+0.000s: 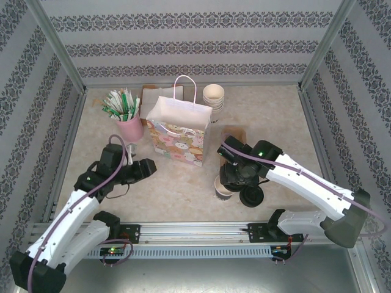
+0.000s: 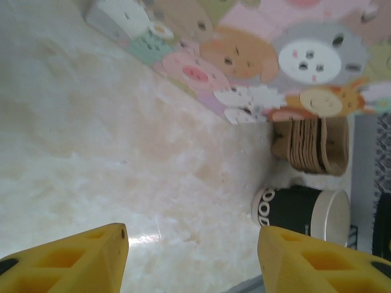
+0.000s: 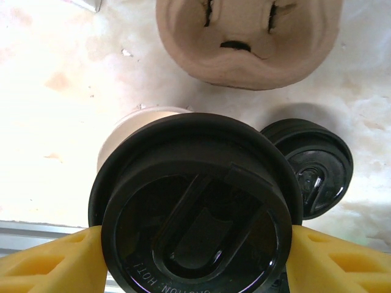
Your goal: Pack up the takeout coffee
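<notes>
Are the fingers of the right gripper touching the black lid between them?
Touching. The right wrist view shows both yellow fingers pressed against the black lid, with no gap.

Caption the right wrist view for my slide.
Right gripper holding a black lid over the cream cup, with a spare lid and a pulp cup carrier beyond.

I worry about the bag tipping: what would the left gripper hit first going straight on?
Probably the bare table ahead of the open left gripper, not the paper bag. Depth is unclear.
</notes>
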Robot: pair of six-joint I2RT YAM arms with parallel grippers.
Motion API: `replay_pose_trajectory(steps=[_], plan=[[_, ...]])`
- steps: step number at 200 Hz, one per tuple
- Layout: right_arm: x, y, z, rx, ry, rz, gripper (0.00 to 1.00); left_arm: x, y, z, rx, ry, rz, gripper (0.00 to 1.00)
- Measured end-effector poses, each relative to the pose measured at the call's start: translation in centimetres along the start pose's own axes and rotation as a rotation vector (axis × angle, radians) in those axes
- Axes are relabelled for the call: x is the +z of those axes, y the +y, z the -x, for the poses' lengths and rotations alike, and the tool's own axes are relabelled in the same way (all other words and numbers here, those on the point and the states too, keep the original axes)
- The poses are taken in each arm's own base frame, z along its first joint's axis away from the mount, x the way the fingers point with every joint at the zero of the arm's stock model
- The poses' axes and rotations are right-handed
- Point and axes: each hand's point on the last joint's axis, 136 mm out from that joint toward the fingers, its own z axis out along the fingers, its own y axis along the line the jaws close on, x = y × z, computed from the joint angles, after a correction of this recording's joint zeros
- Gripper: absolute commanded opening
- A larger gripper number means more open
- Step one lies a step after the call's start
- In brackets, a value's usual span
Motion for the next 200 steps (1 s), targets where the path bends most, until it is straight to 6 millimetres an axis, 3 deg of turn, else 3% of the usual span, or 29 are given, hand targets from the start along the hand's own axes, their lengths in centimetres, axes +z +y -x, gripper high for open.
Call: replay_pose_trajectory(steps=[24, 50, 101, 200], plan=[[0.2, 0.5, 0.0, -0.009, 0.003, 0.007, 0.70, 2.4, 0.6, -2.9, -0.043, 0.068, -0.037, 0.59], [0.9, 0.9, -0.3, -0.031, 0.026, -0.012, 0.69, 4.6, 0.1, -4.3, -0.067, 0.111, -0.065, 0.59], [2.0, 1.4, -0.4, -0.040, 0.050, -0.033, 0.69, 6.5, -3.4, -4.3, -0.043, 0.096, -0.188, 0.60], [3.1, 2.0, -0.9, -0.061, 0.067, -0.036, 0.69, 9.0, -3.6, -5.8, -0.045, 0.132, -0.189, 0.61]])
